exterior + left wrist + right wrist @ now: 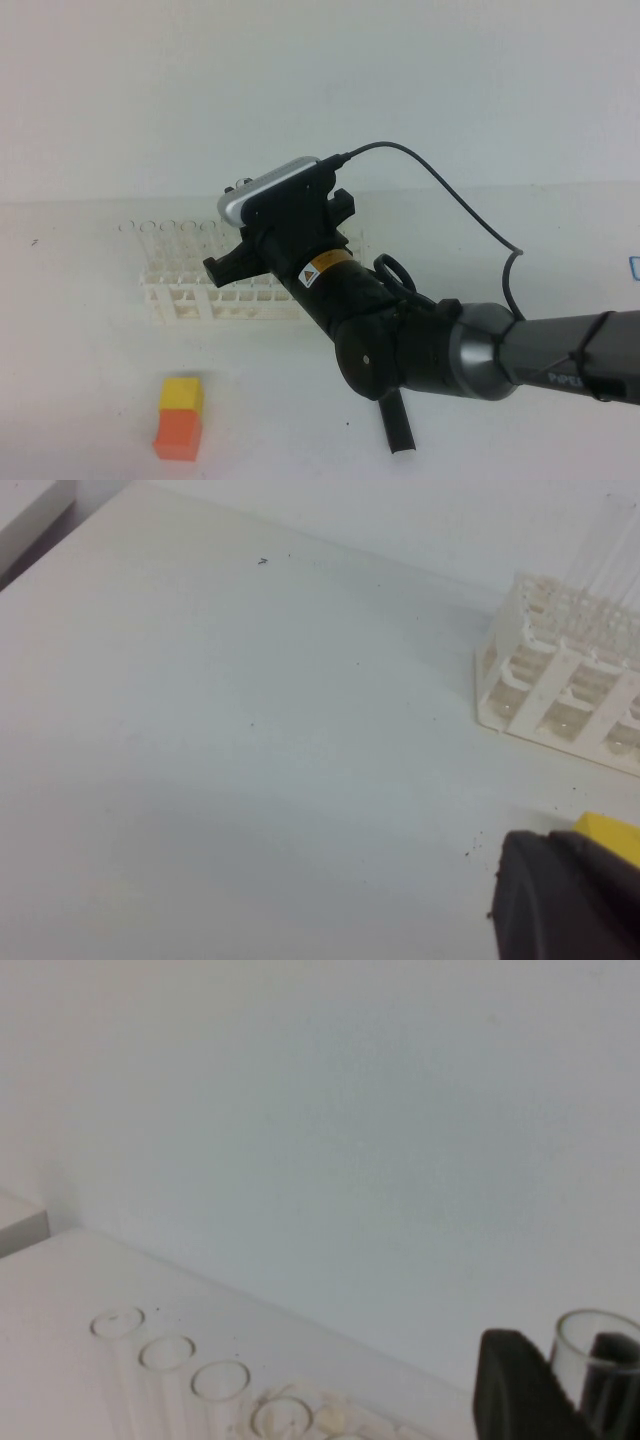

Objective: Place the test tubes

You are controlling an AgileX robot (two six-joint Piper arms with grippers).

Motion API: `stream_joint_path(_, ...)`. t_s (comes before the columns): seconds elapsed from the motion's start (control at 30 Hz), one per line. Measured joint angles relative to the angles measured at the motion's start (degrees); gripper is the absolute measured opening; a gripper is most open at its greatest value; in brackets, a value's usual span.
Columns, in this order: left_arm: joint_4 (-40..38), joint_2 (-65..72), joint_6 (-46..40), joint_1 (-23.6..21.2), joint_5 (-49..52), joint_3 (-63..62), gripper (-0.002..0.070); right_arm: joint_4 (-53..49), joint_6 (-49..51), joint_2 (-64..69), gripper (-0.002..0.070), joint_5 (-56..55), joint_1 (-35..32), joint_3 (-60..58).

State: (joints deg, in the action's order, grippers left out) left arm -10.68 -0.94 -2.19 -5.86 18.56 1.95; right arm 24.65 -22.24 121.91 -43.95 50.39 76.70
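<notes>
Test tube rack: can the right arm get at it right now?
Probably yes: the right pincer hangs over the rack, gripping a test tube, with nothing seen between. The left pincer is out of the high view, away from the yellow block.

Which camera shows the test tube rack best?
High view: the rack shows nearly whole, right end behind the right arm. Left wrist view catches one end beyond the left gripper. Right wrist view shows only tube rims and the right gripper holding a tube near them.

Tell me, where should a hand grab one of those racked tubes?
Its bare upper part, from straight above: the tubes stand upright, lower ends caged in the rack. The right hand is over that rack; the left hand is out of the high view, away from the yellow block.
</notes>
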Motion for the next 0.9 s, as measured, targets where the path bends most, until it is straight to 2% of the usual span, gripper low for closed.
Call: stream_joint_path(0.9, -0.1, 0.0, 0.3, 0.0, 0.0, 0.0, -0.0001, 4.1, 1.1, 5.6, 0.0122, -6.1, 1.1, 0.0)
